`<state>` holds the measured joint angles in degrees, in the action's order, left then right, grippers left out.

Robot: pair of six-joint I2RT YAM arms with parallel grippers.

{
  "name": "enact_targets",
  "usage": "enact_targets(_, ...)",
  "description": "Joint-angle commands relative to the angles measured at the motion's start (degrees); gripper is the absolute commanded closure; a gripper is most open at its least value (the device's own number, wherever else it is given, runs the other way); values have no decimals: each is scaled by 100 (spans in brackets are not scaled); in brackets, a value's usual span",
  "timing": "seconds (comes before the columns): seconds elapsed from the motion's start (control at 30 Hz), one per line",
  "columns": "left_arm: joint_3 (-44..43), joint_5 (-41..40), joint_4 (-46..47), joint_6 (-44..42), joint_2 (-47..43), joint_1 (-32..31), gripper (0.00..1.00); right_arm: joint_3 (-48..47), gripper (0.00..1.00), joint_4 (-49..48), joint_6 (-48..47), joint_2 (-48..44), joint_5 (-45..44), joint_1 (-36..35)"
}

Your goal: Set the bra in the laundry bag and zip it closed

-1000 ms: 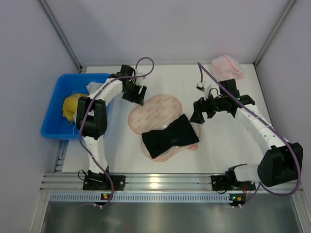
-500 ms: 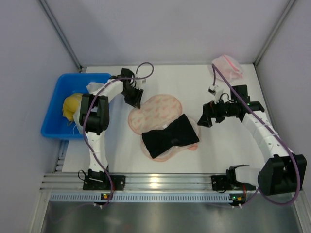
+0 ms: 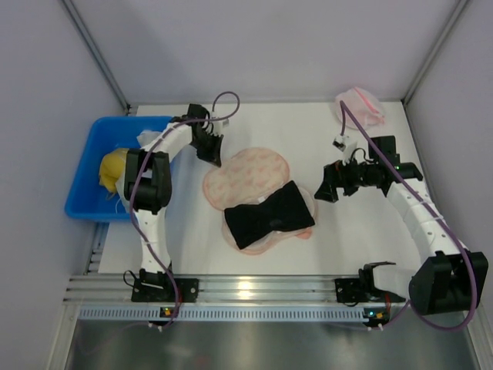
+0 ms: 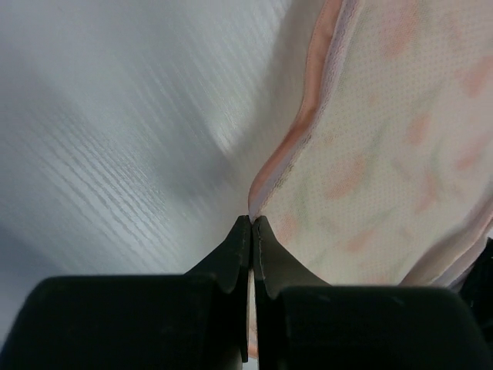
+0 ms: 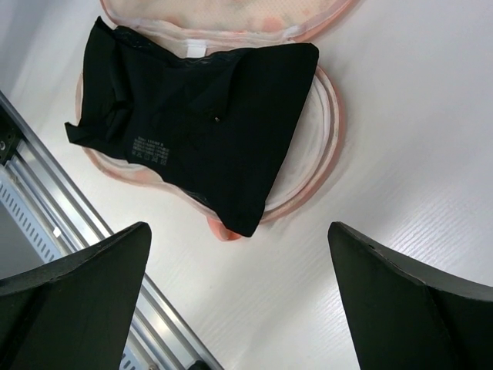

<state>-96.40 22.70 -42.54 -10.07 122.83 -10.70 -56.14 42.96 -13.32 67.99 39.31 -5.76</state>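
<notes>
From where I stand, the flat oval laundry bag of peach-beige mesh with small red-orange marks [image 3: 245,171] lies in the middle of the white desk [image 3: 308,131], spread like an opened shell. One lobe reaches toward the far left, the other toward the near edge. The black fabric bra rests across the nearer lobe, on top of the mesh. In the right wrist view the pale zipper rim [image 5: 330,116] curves around its right side, while one dark corner pokes out past the rim at the bottom. So I would judge it as laid in place but not yet covered, with the zipper undone.

The left hand [image 3: 209,146] is down at the far-left rim of the laundry bag. Its two fingers are pressed tightly together, and the pink edge runs to a point right at their tips. It looks to be pinching that rim, probably so the free lobe can be folded over the bra.

The right hand [image 3: 325,187] hovers just beside the bag's right end with its fingers spread wide, holding nothing. It seems to be waiting there to tuck in the stray corner or steady the bag.

A blue plastic bin [image 3: 88,166] holding a yellow cloth lump [image 3: 112,168] sits well apart on the left.
</notes>
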Motion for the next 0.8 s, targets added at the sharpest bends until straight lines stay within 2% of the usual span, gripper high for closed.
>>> enact_targets(0.0,-423,112,1,180,-759,42,100,-99,1,19,58,-163,77,119)
enact_targets(0.2,-301,735,1,23,-1506,-55,100,-239,1,81,102,-128,7,180)
enact_targets(0.77,2229,1737,-8,-1269,-4099,-1293,100,-371,1,345,58,-242,-231,374)
